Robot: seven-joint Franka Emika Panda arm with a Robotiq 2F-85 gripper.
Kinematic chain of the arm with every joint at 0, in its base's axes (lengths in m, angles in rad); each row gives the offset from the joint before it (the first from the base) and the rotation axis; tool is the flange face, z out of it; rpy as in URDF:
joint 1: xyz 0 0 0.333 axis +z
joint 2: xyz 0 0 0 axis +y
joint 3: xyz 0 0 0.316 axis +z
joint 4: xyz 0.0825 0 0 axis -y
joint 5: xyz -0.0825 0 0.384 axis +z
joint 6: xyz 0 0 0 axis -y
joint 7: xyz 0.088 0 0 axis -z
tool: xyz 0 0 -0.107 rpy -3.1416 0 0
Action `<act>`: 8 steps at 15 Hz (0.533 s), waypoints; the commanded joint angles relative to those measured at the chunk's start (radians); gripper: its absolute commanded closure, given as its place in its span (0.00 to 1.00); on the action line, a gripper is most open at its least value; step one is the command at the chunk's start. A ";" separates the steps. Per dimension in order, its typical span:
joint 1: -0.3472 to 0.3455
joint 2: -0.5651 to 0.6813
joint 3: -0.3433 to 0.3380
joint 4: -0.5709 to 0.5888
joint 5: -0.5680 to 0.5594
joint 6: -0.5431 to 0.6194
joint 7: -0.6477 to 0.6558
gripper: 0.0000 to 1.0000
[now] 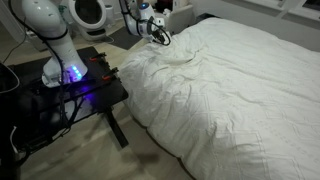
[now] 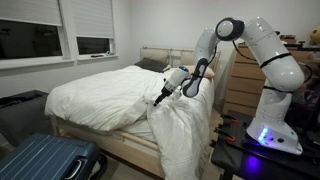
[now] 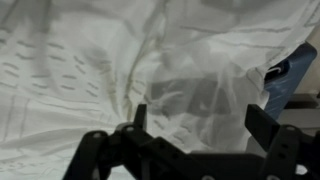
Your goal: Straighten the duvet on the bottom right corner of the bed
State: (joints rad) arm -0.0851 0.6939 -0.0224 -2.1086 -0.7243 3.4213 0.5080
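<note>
The white quilted duvet (image 1: 235,95) covers most of the bed in both exterior views, and hangs bunched and creased over the bed corner nearest the robot (image 2: 185,135). The bed's wooden frame (image 2: 118,148) shows under the duvet. My gripper (image 1: 160,37) hovers at the raised fold of that corner, also seen in an exterior view (image 2: 163,97). In the wrist view the gripper (image 3: 200,118) is open, its two black fingers wide apart, with rumpled duvet (image 3: 90,60) just beyond them and nothing held.
The black robot table (image 1: 92,88) with its blue-lit base stands right beside the bed corner. A blue suitcase (image 2: 45,160) lies on the floor by the bed's foot. A wooden dresser (image 2: 240,90) stands behind the arm. Windows are at the far wall.
</note>
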 commanded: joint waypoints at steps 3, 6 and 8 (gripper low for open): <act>-0.089 0.132 0.145 0.156 -0.026 -0.010 -0.007 0.00; -0.127 0.184 0.215 0.214 -0.050 -0.045 -0.017 0.25; -0.153 0.205 0.262 0.233 -0.072 -0.075 -0.031 0.34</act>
State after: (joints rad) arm -0.1875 0.8596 0.1683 -1.9294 -0.7557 3.3931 0.5020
